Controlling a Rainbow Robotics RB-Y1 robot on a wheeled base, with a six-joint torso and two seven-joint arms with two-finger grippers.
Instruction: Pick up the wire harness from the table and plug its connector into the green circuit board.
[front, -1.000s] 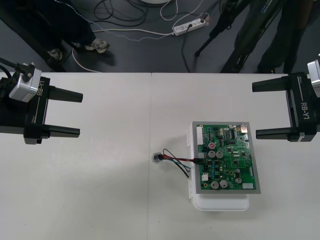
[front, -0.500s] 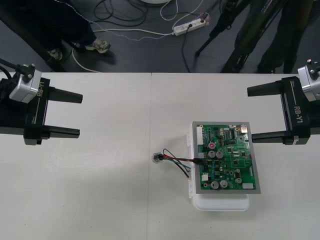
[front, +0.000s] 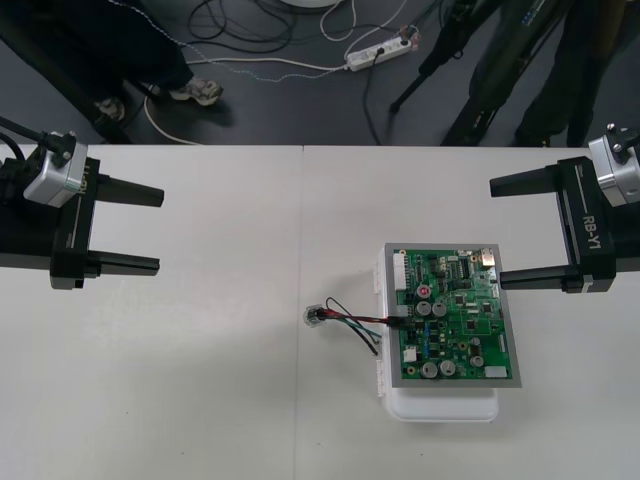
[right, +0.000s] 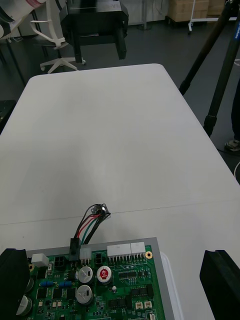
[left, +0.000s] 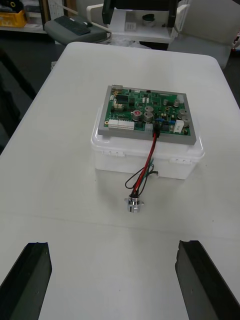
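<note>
The green circuit board (front: 453, 315) sits on its white base (front: 445, 405) right of the table's middle. The harness's black plug (front: 399, 321) stands in the board's left edge; its red, black and green wires (front: 352, 322) run left to the round metal socket (front: 315, 316) lying on the table. In the right wrist view the plug (right: 74, 248) sits upright in the board (right: 100, 287); the left wrist view shows the wires (left: 147, 167) draped down to the socket (left: 134, 205). My left gripper (front: 155, 229) hangs open at the left edge. My right gripper (front: 497, 232) is open, off the board's upper right corner.
The other arm's gripper (right: 95, 27) stands at the table's far end in the right wrist view. Bare tabletop (front: 200, 380) stretches left of the socket and in front of the board. Dark floor with cables lies past the far edge (front: 300, 147).
My right gripper has shifted a little to the left and down, toward the board's upper right corner. The left arm, harness and board have stayed put.
</note>
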